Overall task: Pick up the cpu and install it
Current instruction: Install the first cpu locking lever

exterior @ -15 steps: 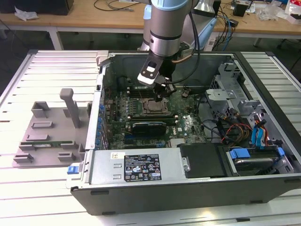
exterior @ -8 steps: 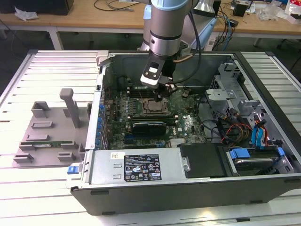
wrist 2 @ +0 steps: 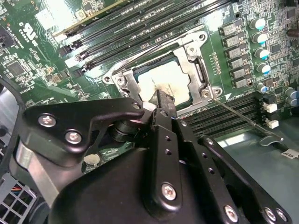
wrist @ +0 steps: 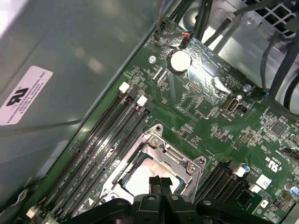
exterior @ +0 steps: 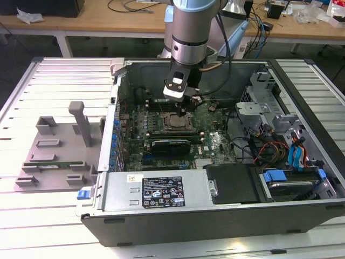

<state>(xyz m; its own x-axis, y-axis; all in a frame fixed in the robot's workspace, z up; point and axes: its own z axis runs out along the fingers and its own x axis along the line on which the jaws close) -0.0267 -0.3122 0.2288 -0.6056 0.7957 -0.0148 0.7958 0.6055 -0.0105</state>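
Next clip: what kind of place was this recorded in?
Probably a robotics or electronics lab: an open computer case lies on a slatted metal table, with cluttered wooden workbenches behind it.

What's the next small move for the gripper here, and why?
Probably a short straight lift. The cpu already lies flat inside the socket frame. The gripper has its fingers shut together just over the cpu's metal top, gripping nothing. I can't tell whether they touch it.
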